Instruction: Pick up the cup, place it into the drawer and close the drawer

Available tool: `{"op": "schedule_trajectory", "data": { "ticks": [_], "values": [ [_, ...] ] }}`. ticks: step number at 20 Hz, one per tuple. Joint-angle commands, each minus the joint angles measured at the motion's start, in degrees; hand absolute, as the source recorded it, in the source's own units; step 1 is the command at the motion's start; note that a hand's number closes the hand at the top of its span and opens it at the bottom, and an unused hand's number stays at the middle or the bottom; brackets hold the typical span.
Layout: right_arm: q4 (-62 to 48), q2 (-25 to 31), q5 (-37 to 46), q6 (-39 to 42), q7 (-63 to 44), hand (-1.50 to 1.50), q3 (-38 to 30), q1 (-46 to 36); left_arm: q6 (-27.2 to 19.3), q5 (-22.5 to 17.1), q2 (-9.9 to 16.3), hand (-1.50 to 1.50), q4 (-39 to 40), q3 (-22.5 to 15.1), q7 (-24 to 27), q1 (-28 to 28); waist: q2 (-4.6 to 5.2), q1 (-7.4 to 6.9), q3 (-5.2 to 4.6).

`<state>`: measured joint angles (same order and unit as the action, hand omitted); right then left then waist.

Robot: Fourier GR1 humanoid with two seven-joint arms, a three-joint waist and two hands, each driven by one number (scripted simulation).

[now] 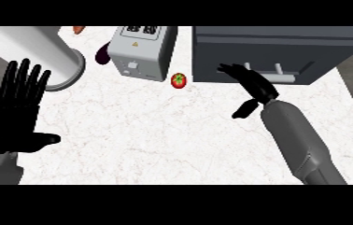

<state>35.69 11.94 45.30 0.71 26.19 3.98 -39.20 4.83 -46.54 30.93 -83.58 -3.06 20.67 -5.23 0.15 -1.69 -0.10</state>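
Note:
The dark grey drawer unit (pixel 269 44) stands at the back right, its front face and pale handle (pixel 281 73) turned toward me. My right hand (pixel 251 83) lies at that front just left of the handle, fingers straight and pointing up-left against it, holding nothing. No cup shows anywhere on the counter; the inside of the drawer is hidden. My left hand (pixel 21 107) rests open at the left edge, fingers up and thumb out to the right.
A tall white cylinder (pixel 41 51) stands at the back left. A grey toaster (pixel 141 51) sits at the back middle with a dark eggplant (pixel 103 55) beside it. A tomato (pixel 179 80) lies between toaster and drawer. An orange carrot tip (pixel 79 29) shows at the far edge.

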Motion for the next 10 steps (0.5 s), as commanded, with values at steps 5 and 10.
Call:
{"op": "schedule_trajectory", "data": {
  "ticks": [5,10],
  "values": [
    [-18.85,3.49,0.10,-0.23,5.45,-1.50,-4.87,-12.12,3.74,1.17,-1.47,-1.50,2.01,0.93,1.54,0.57,1.13,-1.46,0.20],
    [-23.12,5.17,-0.32,1.57,4.83,-1.50,-6.42,-16.75,3.73,1.77,-1.85,-1.50,0.73,-0.23,0.11,-0.19,1.62,-2.81,0.26]
  ]
}}
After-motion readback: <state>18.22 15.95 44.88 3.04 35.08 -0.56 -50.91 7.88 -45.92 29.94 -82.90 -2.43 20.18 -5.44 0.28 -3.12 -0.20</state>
